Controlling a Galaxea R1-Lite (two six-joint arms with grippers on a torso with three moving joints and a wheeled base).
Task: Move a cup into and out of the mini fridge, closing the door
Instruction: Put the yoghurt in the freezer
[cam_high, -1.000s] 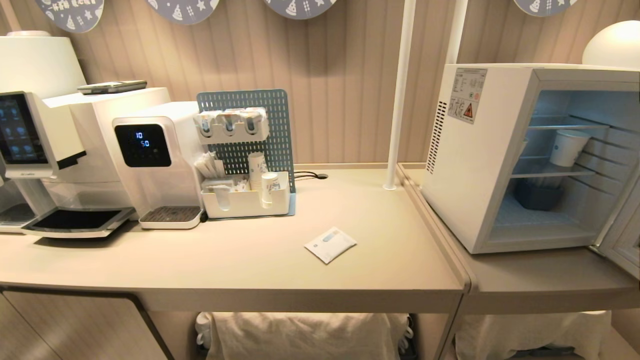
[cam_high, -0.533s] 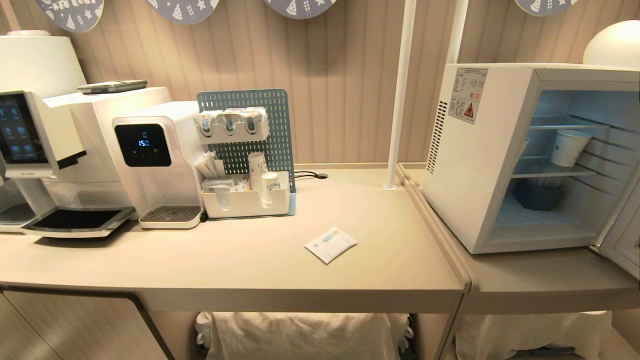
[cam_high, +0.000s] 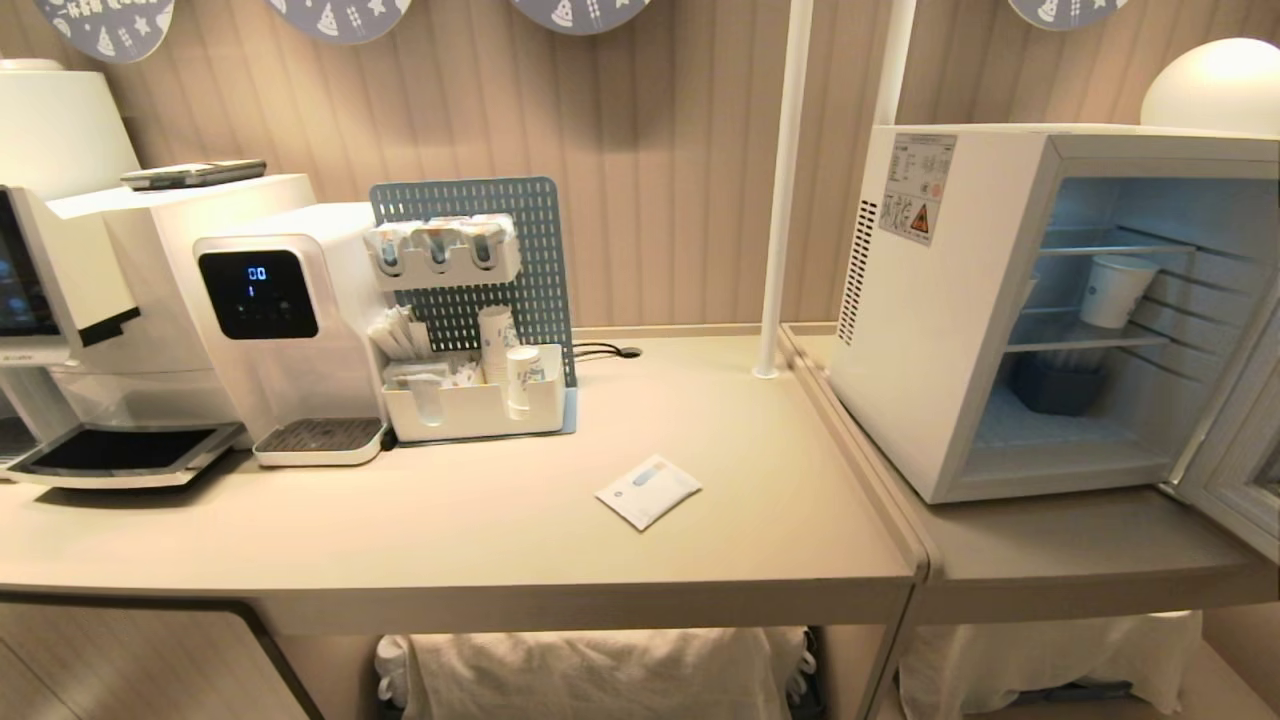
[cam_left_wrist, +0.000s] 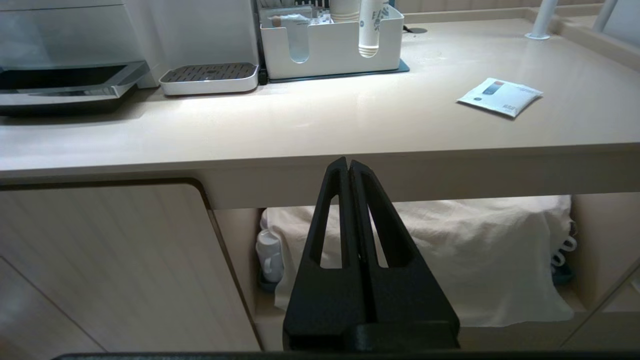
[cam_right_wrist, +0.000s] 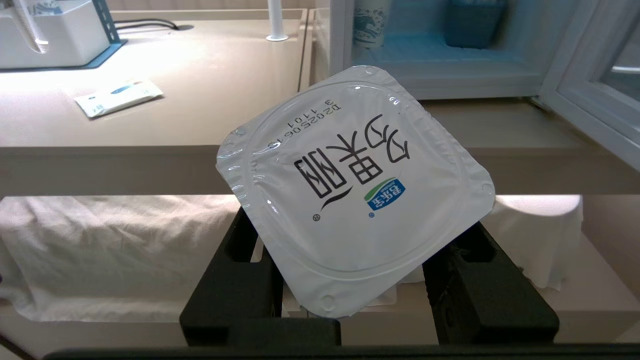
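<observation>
The right end effector (cam_right_wrist: 355, 260) is pinching the cup (cam_right_wrist: 355, 190), a small yogurt pot whose square white foil lid is filling the middle of the right wrist view; the black fingers (cam_right_wrist: 235, 280) are gripping it from both sides, low in front of the bench (cam_high: 500, 540) edge. The left end effector (cam_left_wrist: 348, 167) is hanging below the bench edge with its two fingers pressed together and nothing between them. Neither arm is showing in the head view. There, the mini fridge (cam_high: 930, 330) is standing at about 3 o'clock on the lower side bench, with its door (cam_high: 1235, 470) swung open at the far right edge. Inside, a taller paper cup (cam_high: 1113, 290) is sitting on the lower wire shelf and a dark blue container (cam_high: 1055, 385) is sitting below it. A flat white sachet (cam_high: 648, 491) is lying at the centre of the bench, well apart from the fridge, and a white organiser tray (cam_high: 475, 405) is standing at about 10 o'clock beside a water dispenser (cam_high: 275, 330).
</observation>
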